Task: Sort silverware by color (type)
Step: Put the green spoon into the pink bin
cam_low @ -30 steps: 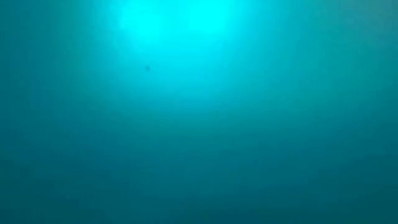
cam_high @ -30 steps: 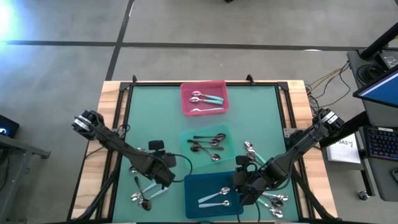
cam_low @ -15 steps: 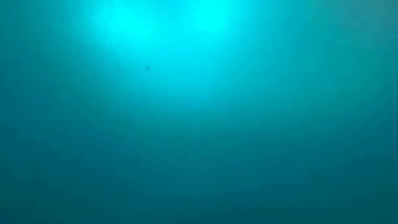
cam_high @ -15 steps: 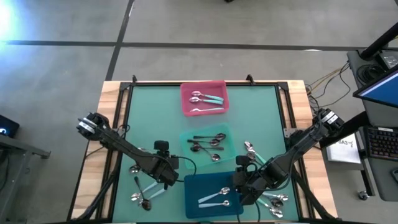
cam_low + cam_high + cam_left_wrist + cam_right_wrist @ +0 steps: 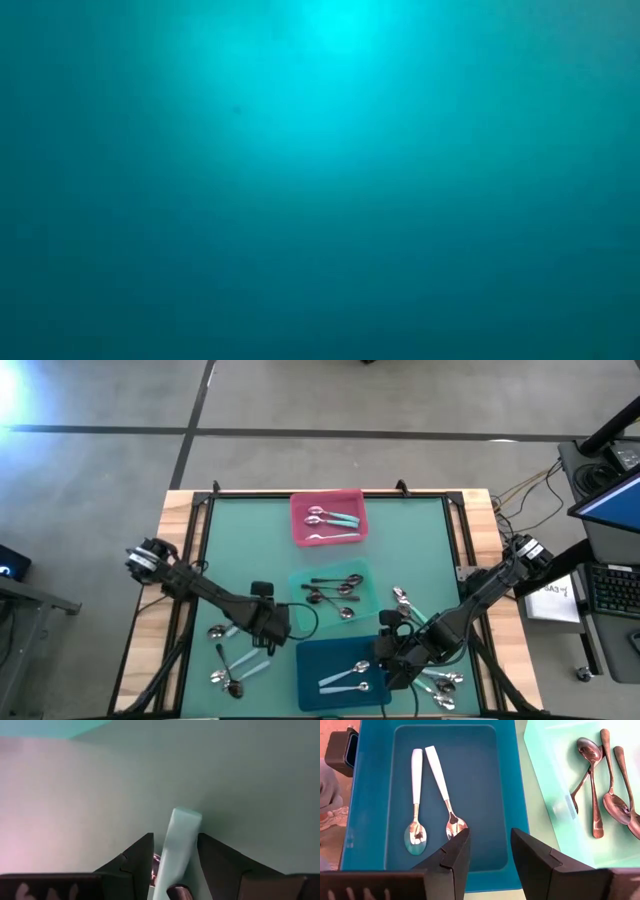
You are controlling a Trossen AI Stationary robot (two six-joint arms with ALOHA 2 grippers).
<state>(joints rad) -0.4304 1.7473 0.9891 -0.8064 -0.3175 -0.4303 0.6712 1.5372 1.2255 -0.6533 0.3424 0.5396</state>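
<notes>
Silverware: a flat, matte pale-blue spoon handle (image 5: 179, 845) lay unclamped between the part-open left gripper (image 5: 175, 862) fingers; the right gripper (image 5: 490, 855) gaped empty above the glossy dark-teal tray (image 5: 370, 795).

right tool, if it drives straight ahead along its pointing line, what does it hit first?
Likely the dark-teal tray: the right tool hangs empty over its near rim, aimed at the floor beside two pale-handled spoons. Depth is unclear.

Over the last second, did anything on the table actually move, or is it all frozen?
The left gripper moved down to the loose spoons near the front left, and it has a pale-handled spoon unclamped between its fingers. The right gripper stayed over the dark blue tray with nothing in its open fingers. The spoons in the pink tray and the other trays did not move.
</notes>
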